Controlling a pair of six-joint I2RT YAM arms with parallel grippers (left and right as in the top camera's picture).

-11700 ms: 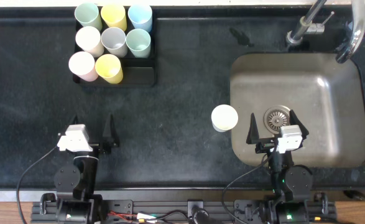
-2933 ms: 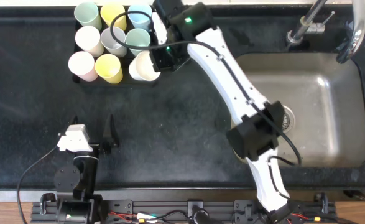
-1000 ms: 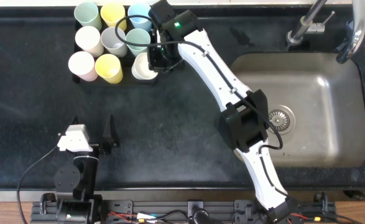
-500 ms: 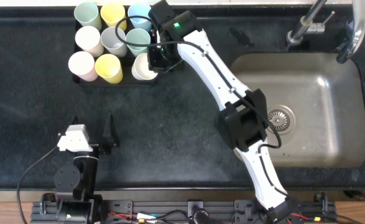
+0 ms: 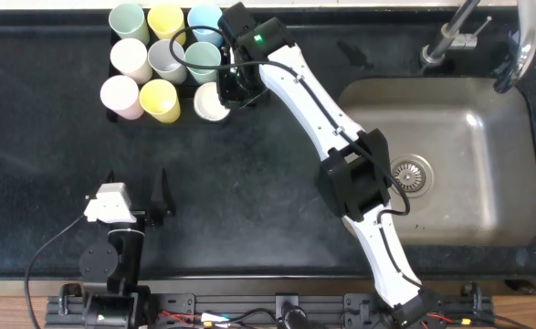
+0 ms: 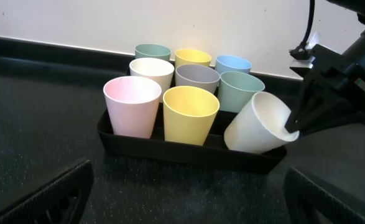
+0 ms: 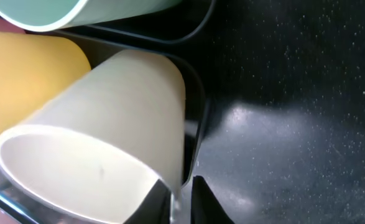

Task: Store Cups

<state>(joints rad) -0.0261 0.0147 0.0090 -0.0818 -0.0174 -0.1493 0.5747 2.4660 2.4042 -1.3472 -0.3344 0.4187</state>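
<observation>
A black tray (image 5: 215, 119) at the back left of the counter holds several pastel cups. My right gripper (image 5: 234, 88) reaches across to the tray's front right corner and is just opening at the rim of a cream cup (image 5: 210, 103). The cup leans in that corner slot, mouth tipped outward. The left wrist view shows the cream cup (image 6: 257, 124) tilted beside a yellow cup (image 6: 190, 113), with the right gripper (image 6: 299, 122) loosening at its rim. Up close, the cream cup (image 7: 101, 118) wall sits between my right gripper (image 7: 182, 190) fingers. My left gripper (image 5: 137, 187) rests open near the front left.
A steel sink (image 5: 436, 215) with a faucet (image 5: 450, 37) takes up the right side. The right arm's white links (image 5: 322, 110) stretch diagonally across the middle of the dark counter (image 5: 57, 155). A wall runs behind the tray (image 6: 188, 155).
The right gripper has lowered the cream cup further into the tray's front right corner. The left arm has stayed still.
</observation>
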